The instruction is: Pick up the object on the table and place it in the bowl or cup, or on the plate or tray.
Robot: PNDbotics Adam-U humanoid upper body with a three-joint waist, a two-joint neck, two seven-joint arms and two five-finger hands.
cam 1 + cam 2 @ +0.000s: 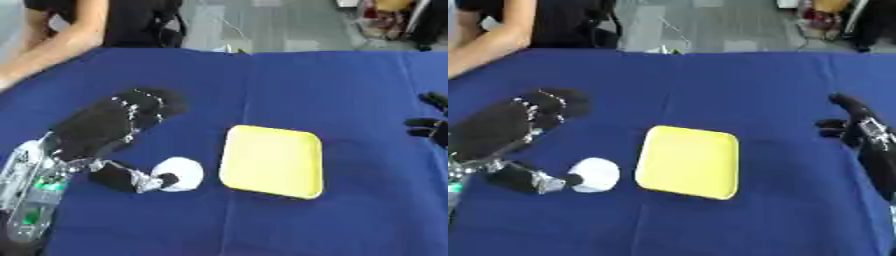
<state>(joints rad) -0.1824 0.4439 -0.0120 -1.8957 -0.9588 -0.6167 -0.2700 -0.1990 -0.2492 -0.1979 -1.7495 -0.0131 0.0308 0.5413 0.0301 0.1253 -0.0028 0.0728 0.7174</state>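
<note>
- Left hand (109,127) is over the left side of the blue surface (350,90), fingers straight and reaching up-table, thumb (131,180) stuck out to the right. I read it as open, holding nothing.
- Thumb tip overlaps the white round object (181,173) in view, but is well above it; it's not real contact.
- Object lies flat on the surface, just right of the thumb and just left of the yellow tray (271,161), a narrow strip of blue between them.
- Object looks round, so no long axis to line up on.
- Left hand is far nearer. Right hand (859,130) is idle at the right edge, fingers relaxed, well apart from the tray.
- My call: left palm sits up-left of the object, so I need it over the object before closing, then a short carry right to the tray.
</note>
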